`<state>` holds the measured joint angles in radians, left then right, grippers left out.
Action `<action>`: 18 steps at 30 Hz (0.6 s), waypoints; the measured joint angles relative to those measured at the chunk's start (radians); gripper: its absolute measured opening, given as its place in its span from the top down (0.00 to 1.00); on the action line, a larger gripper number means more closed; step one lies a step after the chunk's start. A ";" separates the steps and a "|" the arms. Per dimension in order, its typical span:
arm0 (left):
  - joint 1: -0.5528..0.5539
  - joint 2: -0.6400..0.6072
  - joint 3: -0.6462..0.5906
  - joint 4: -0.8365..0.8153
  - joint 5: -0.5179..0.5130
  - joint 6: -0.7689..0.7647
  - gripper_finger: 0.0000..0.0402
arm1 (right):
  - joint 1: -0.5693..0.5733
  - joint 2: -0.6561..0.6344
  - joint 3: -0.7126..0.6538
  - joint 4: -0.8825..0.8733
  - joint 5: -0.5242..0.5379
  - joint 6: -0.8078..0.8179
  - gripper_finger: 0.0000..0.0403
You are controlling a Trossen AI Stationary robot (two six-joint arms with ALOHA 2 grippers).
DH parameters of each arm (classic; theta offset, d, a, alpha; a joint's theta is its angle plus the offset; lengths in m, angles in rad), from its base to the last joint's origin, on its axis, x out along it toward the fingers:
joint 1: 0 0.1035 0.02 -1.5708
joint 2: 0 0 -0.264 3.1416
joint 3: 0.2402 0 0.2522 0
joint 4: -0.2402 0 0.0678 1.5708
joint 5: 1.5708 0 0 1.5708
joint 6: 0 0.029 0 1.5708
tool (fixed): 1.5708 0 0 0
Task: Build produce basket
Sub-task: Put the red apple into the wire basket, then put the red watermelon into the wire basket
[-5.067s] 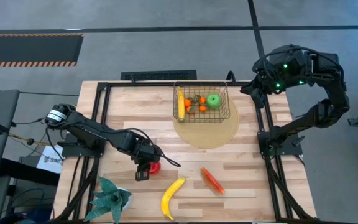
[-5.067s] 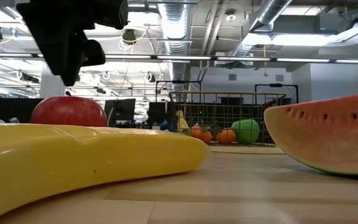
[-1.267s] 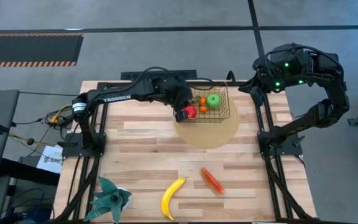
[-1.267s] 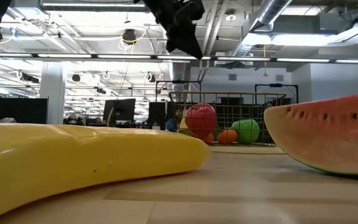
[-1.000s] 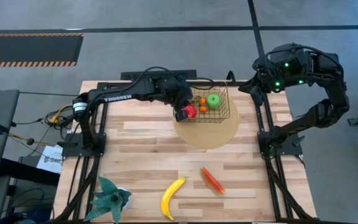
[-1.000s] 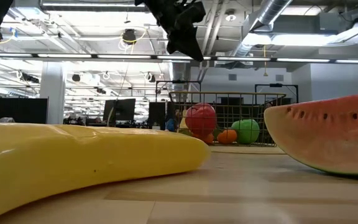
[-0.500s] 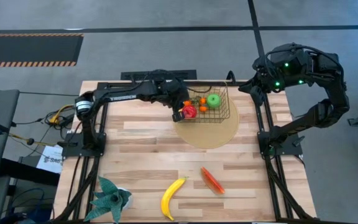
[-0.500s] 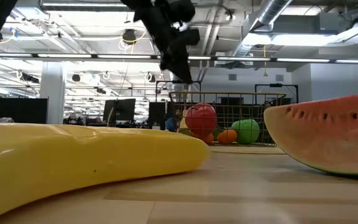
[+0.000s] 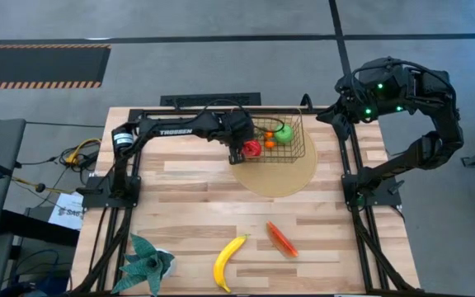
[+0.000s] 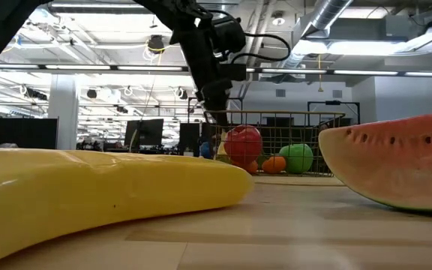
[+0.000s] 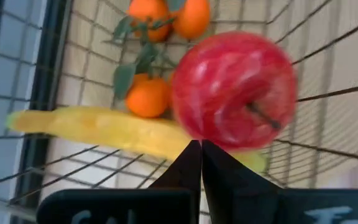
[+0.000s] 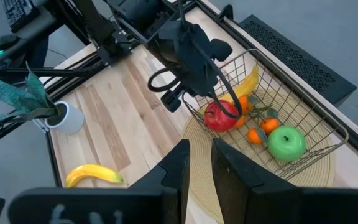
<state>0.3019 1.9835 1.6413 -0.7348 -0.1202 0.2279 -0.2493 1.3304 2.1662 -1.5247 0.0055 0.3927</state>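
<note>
The gold wire basket [image 9: 301,139] stands on a round tan mat [image 9: 275,177] at the far middle of the table. Inside it, a red apple [image 11: 235,90] lies on a yellow banana [image 11: 98,127], next to small oranges with leaves [image 11: 148,96] and a green apple [image 9: 283,133]. My left gripper [image 9: 237,152] is shut and hangs just outside the basket's left wall, beside the red apple and holding nothing. My right gripper [image 12: 199,163] stays raised over the table's far right corner, slightly open and empty. A second banana [image 9: 229,262] and a watermelon slice [image 9: 281,238] lie near the front edge.
A teal spiky plant in a white pot [image 9: 148,261] stands at the near left corner. Bare wood lies between the mat and the fruit at the front. Black frame rails [image 9: 130,165] run along the table's left and right sides.
My left gripper has moved from the near part of the table to the basket's left side, and its fingers have closed. The red apple has gone from the table into the basket.
</note>
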 joint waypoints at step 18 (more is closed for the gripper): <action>-0.001 0.049 0.074 0.097 0.120 -0.028 1.00 | 0.000 0.000 0.000 -0.009 0.001 0.001 0.79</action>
<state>0.3008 2.0326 1.7152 -0.6373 0.0001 0.2000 -0.2493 1.3300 2.1658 -1.5335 0.0067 0.3937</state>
